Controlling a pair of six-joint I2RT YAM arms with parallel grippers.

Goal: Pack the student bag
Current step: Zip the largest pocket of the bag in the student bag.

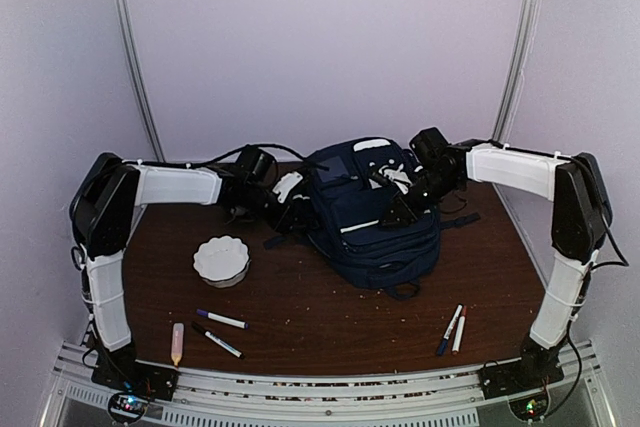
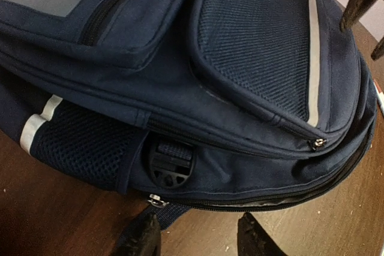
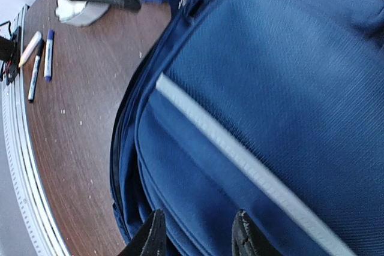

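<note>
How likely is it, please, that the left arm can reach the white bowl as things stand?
Probably yes: the bowl sits on open table near the left gripper, with nothing between them.

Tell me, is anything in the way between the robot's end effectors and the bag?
Nothing visible is. The left end effector faces the bag's side up close, with nothing between them. The right end effector is right over its striped front. The pens and the bowl lie off to the side.
</note>
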